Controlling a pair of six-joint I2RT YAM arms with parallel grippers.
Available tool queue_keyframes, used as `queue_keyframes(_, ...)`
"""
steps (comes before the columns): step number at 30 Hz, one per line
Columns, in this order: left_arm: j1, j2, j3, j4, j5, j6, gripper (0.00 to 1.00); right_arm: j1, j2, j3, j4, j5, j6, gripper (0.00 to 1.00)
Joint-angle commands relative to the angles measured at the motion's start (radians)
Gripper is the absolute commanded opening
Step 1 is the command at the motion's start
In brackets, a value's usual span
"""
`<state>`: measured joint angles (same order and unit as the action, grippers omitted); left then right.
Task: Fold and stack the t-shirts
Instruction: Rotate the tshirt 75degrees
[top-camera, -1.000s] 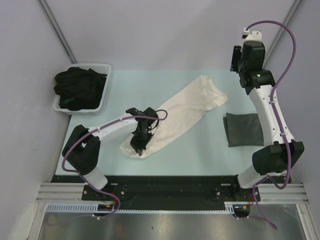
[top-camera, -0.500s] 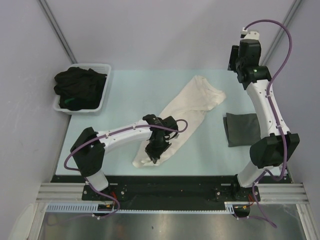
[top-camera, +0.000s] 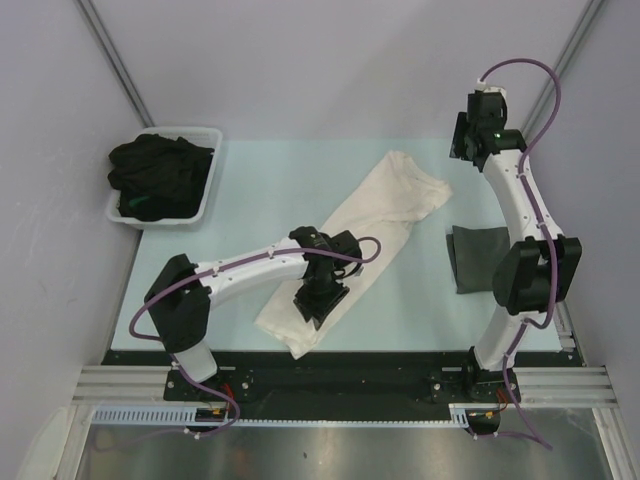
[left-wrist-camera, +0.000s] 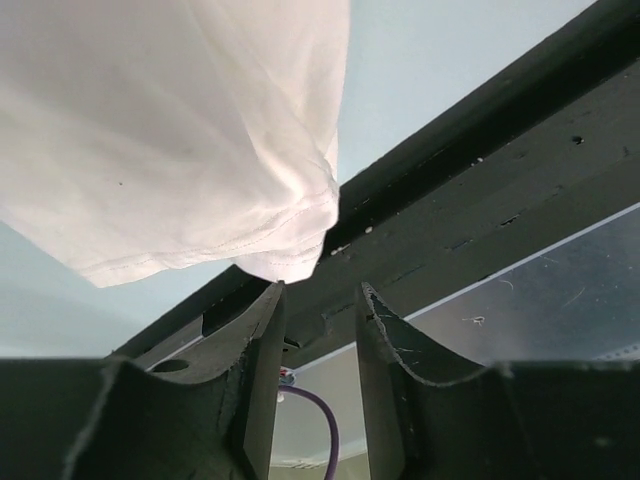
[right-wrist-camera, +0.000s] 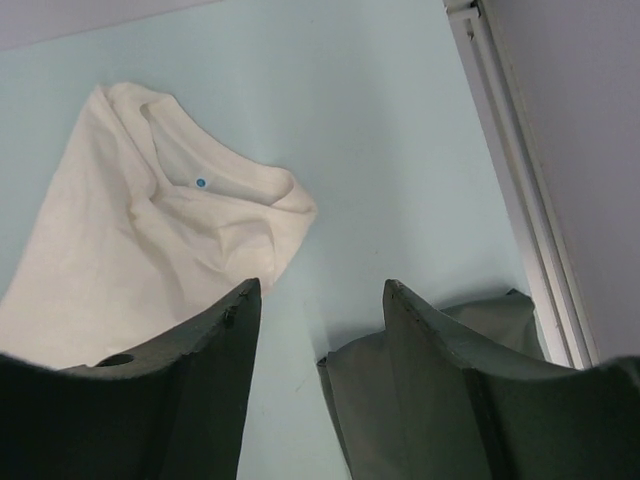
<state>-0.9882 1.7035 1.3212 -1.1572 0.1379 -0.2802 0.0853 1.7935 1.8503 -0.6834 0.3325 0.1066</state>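
Note:
The cream-white t-shirt (top-camera: 385, 205) lies in a long diagonal band across the table, collar at the far right. Its hem end (left-wrist-camera: 290, 262) reaches the table's near edge. My left gripper (top-camera: 318, 303) hovers over that hem end. In the left wrist view the left gripper (left-wrist-camera: 320, 292) is open, nothing sits between its fingers, and the hem lies just beyond the tips. My right gripper (top-camera: 468, 135) is raised at the far right, open and empty (right-wrist-camera: 320, 287). It looks down on the collar (right-wrist-camera: 215, 180) and a folded dark grey t-shirt (top-camera: 478, 258).
A white tub (top-camera: 205, 200) at the far left holds a heap of black t-shirts (top-camera: 158, 178). The black base rail (left-wrist-camera: 480, 190) runs along the near edge, just past the hem. A metal rail (right-wrist-camera: 510, 170) borders the table's right side.
My left gripper dragged the cream shirt's hem end right and toward the near edge, then opened and let it go. The right arm swung down at the far right.

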Motion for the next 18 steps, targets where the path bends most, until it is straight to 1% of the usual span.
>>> queue_keyframes(1, -0.004, -0.021, 0.094, -0.030, -0.015, -0.005, 0.40, -0.019, 0.075, 0.017, -0.007, -0.029, 0.039, 0.57)
queue_keyframes(8, -0.003, 0.001, 0.187, -0.084, -0.133, -0.007, 0.43, -0.038, 0.216, 0.003, 0.016, -0.078, 0.087, 0.57)
queue_keyframes(10, -0.003, 0.005, 0.238, -0.099, -0.136, -0.016, 0.45, -0.044, 0.263, -0.003, 0.022, -0.105, 0.103, 0.57)
queue_keyframes(11, -0.001, 0.002, 0.260, -0.105, -0.197, -0.022, 0.46, -0.044, 0.276, -0.005, 0.018, -0.108, 0.110, 0.57)
queue_keyframes(13, -0.001, -0.018, 0.311, -0.096, -0.224, -0.034, 0.52, -0.045, 0.297, -0.026, 0.034, -0.119, 0.114, 0.57)
queue_keyframes(15, 0.000, -0.034, 0.357, -0.090, -0.267, -0.045, 0.54, -0.045, 0.297, -0.055, 0.064, -0.124, 0.119, 0.57)
queue_keyframes(18, 0.003, -0.048, 0.383, -0.088, -0.319, -0.053, 0.54, -0.047, 0.299, -0.100, 0.116, -0.136, 0.113, 0.57)
